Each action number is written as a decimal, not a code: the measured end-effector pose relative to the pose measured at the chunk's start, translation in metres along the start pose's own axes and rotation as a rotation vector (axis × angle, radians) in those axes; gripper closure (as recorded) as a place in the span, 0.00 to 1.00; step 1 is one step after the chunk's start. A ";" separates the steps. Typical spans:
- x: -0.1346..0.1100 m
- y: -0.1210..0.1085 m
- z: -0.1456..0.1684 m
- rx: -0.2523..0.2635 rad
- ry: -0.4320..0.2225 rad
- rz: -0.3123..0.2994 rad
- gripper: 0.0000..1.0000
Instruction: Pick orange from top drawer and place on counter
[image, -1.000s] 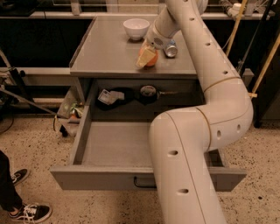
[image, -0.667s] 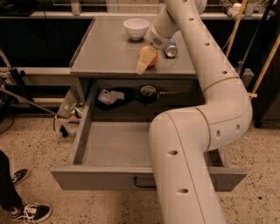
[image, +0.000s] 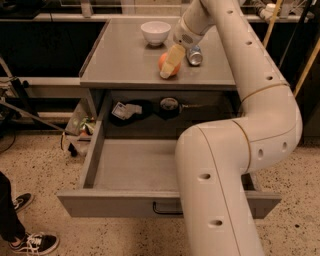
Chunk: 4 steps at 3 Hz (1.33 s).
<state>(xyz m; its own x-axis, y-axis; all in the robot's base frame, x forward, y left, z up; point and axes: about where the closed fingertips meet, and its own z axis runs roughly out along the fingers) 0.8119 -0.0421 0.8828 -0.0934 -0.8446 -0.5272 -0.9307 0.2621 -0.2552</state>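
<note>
The orange (image: 162, 61) is at the middle of the grey counter (image: 120, 65), on its surface. My gripper (image: 168, 69) reaches down from the upper right and is open at the orange. One cream finger (image: 173, 59) crosses the fruit's front. The top drawer (image: 100, 204) is pulled fully out below, with its black handle (image: 167, 209) on the front panel. My arm covers the drawer's right part.
A white bowl (image: 155, 32) stands at the counter's back. A metal can (image: 194, 55) lies right of the orange. A crumpled packet (image: 125, 110) and a dark round object (image: 170, 105) sit in the recess behind the drawer. A person's shoes (image: 30, 242) are at bottom left.
The gripper has risen a little and the orange has stayed almost still on the counter's middle. The drawer has not moved.
</note>
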 end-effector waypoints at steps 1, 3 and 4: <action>0.011 0.014 -0.068 0.005 0.034 0.069 0.00; 0.029 0.070 -0.212 0.071 -0.003 0.177 0.00; 0.028 0.094 -0.242 0.087 -0.029 0.172 0.00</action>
<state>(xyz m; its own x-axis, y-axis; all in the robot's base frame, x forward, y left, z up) 0.6365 -0.1542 1.0409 -0.2372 -0.7702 -0.5920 -0.8674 0.4423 -0.2280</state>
